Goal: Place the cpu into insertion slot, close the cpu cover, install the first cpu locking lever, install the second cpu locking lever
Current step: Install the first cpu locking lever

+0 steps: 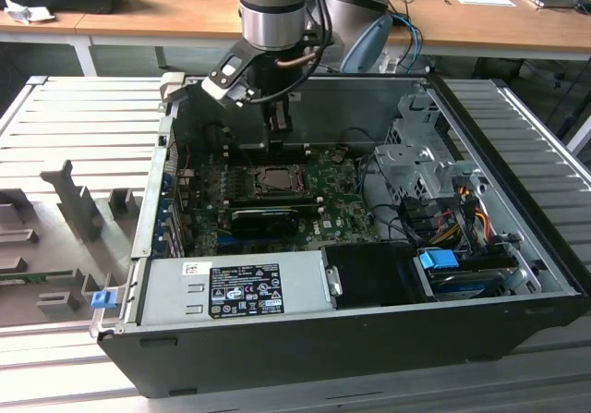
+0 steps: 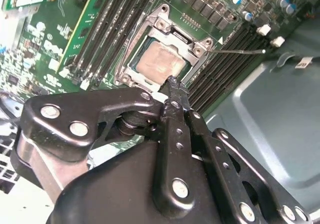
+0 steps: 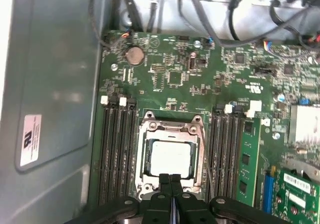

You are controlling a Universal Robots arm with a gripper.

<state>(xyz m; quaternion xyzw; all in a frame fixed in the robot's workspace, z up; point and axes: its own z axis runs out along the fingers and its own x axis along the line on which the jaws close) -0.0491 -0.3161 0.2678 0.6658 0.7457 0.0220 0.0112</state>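
The cpu lies flat in the insertion slot on the green board, a pale square also seen in the second wrist view as the cpu. The silvery cpu cover lies down around it, framing its edges. A thin metal locking lever sticks out sideways from the socket, free of its catch. My gripper is shut with nothing between its fingers, its tip hovering just over the socket's rim. In the exterior view the gripper hangs just behind the insertion slot.
Memory slots flank the socket on both sides. A long black card lies in front of the socket. The case wall stands close by, and cables hang beyond the board. A power supply sits at the case's front.
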